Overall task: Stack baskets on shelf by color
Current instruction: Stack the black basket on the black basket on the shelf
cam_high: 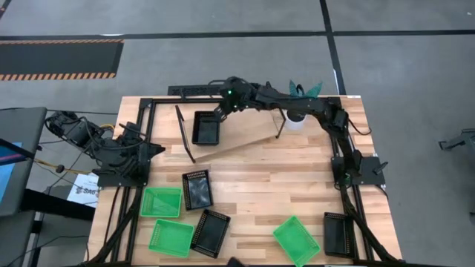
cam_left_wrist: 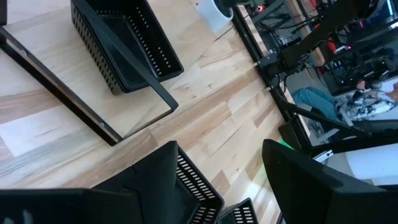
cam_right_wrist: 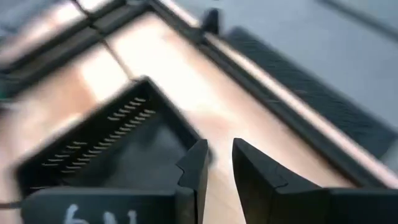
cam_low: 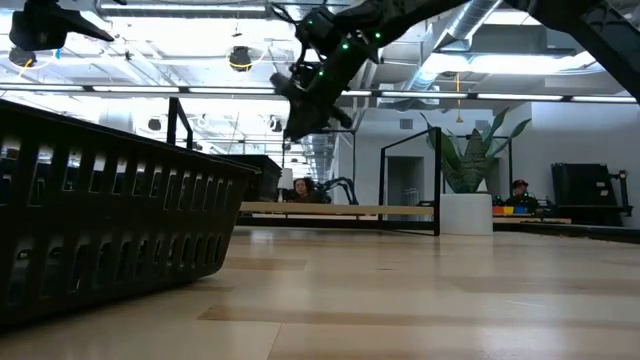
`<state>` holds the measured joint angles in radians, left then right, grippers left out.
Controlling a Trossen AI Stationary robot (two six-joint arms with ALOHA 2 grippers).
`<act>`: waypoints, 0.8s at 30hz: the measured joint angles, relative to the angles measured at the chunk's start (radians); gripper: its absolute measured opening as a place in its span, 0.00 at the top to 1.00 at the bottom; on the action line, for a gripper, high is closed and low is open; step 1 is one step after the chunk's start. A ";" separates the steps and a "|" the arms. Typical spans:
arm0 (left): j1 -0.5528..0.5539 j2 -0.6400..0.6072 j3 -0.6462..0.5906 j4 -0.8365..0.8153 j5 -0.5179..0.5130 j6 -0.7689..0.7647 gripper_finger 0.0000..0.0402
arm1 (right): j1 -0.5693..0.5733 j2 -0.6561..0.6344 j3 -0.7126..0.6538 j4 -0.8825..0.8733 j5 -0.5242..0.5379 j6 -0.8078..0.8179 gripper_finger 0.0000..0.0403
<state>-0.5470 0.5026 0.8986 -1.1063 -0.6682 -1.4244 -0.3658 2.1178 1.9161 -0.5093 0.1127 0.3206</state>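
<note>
black basket (cam_high: 207, 127) on shelf (cam_high: 245, 133), long axis toward table's far edge | right gripper (cam_high: 220, 111) above its far corner, fingers slightly parted, empty | left gripper (cam_left_wrist: 239, 186) parked at left, spread

One basket (cam_high: 206, 127) on shelf (cam_high: 245, 133) (others before it)

high view straight down; low view level; both show shelf (cam_high: 237, 133).

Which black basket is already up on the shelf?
The black basket at the shelf's left end, right under the right gripper. The other black baskets all lie on the table nearer the front.
</note>
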 joint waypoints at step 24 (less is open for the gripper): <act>0.000 0.000 0.000 -0.003 0.004 0.017 0.44 | 0.228 0.082 0.001 -0.050 -0.056 -0.323 0.76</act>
<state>-0.5472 0.5022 0.8986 -1.1091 -0.6644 -1.4077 -0.1373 2.1999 1.9171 -0.5589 0.0569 -0.0019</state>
